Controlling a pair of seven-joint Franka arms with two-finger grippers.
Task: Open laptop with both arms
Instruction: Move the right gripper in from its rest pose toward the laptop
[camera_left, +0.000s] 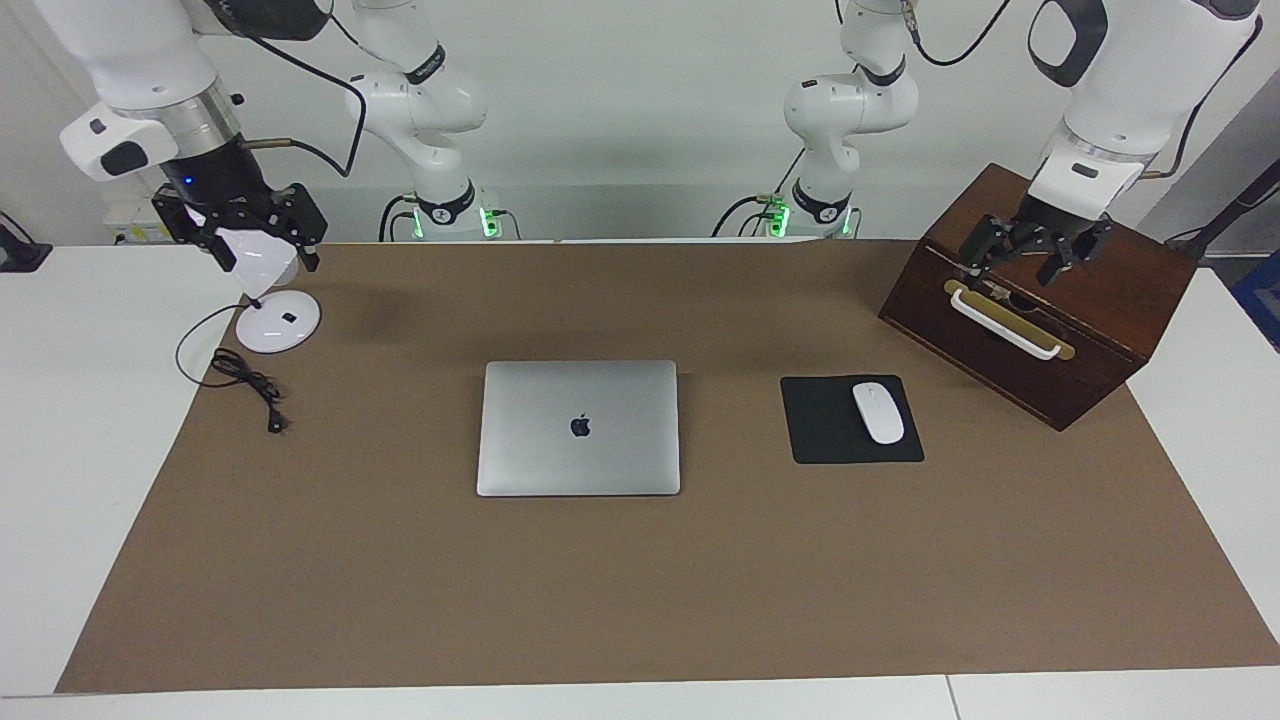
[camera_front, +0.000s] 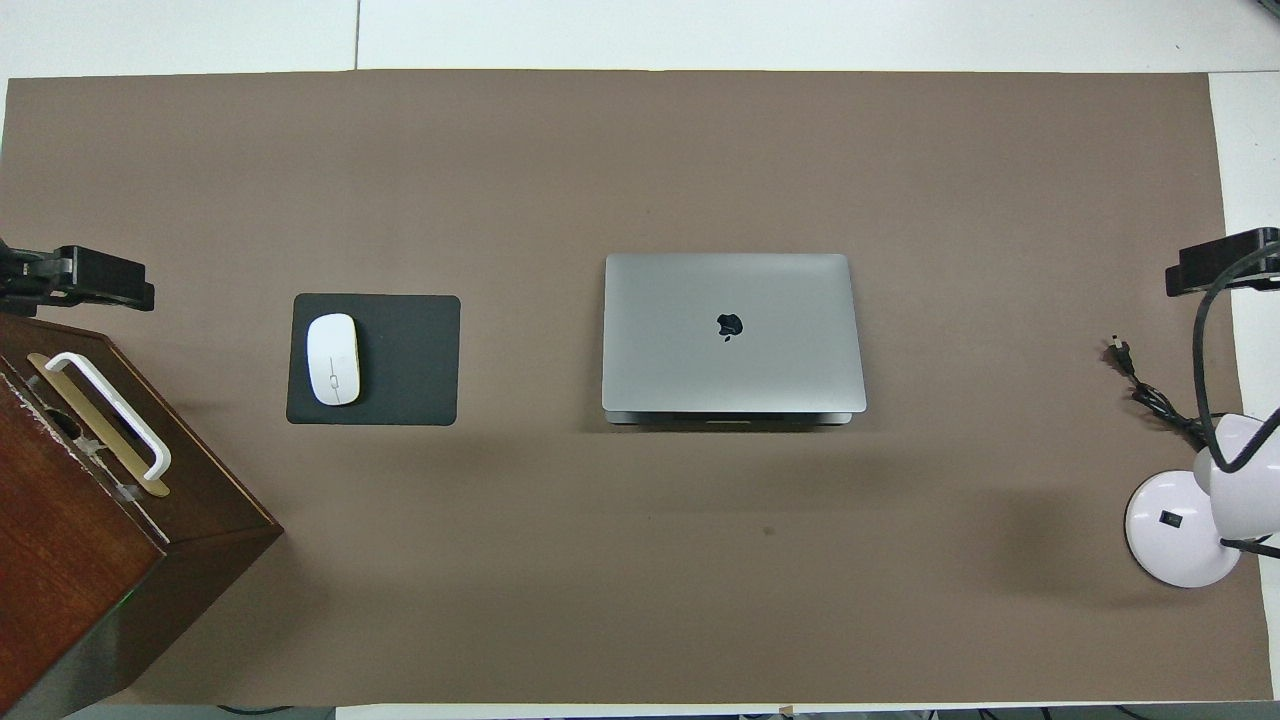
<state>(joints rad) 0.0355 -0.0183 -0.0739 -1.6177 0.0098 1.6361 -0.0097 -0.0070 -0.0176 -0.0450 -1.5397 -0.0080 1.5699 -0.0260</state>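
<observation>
Basically nothing's begun: laptop (camera_left: 578, 428) lies shut and flat on the brown mat (camera_left: 640, 580), mid-table, well apart from both grippers. Right gripper (camera_left: 240, 235) hangs over the white desk lamp (camera_left: 270, 290) at the right arm's end; fingers look spread, nothing held. Left gripper (camera_left: 1030, 255) hangs over the wooden box (camera_left: 1060, 330) w/ the white handle (camera_left: 1003, 325) at the left arm's end; fingers also look spread & empty. From the left gripper, the black mouse pad (camera_left: 830, 440) and white mouse (camera_left: 877, 412) sit between it and the laptop.

Step in hand, as I judge it: the approach, not yet started. Next move prob. calls for both arms to swing in toward table centre and drop low, one to pin the base, the other to catch the lid's free edge. Overhead view shows a thin lip of base under the lid on the robots' side, so that's likely the opening edge.

Laptop itself: thin, silver-grey, dark apple logo centred on lid (camera_front: 730, 325), squared to the table edges, rounded corners, lid fully down.
</observation>
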